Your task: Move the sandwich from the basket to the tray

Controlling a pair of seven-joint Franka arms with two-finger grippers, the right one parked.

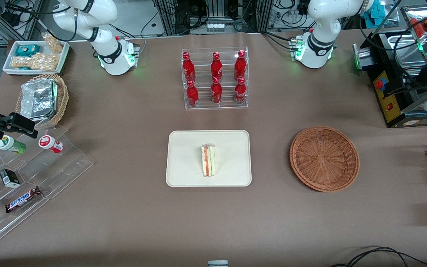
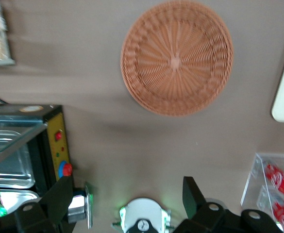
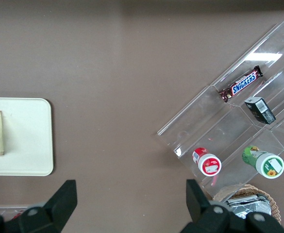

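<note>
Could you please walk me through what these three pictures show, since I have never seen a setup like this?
These are two white robot arms bolted to a brown table. One picture looks at them from the front; the other two come from cameras on each arm's wrist, looking down past the fingers.

On the table, the sandwich lies on the cream tray. The round wicker basket beside it, toward the working arm's end, is empty. The bottle rack stands farther from the front camera than the tray. A clear snack stand sits toward the parked arm's end.

The working arm's hand hangs open, holding nothing, high above the table near the basket and the black appliance.
</note>
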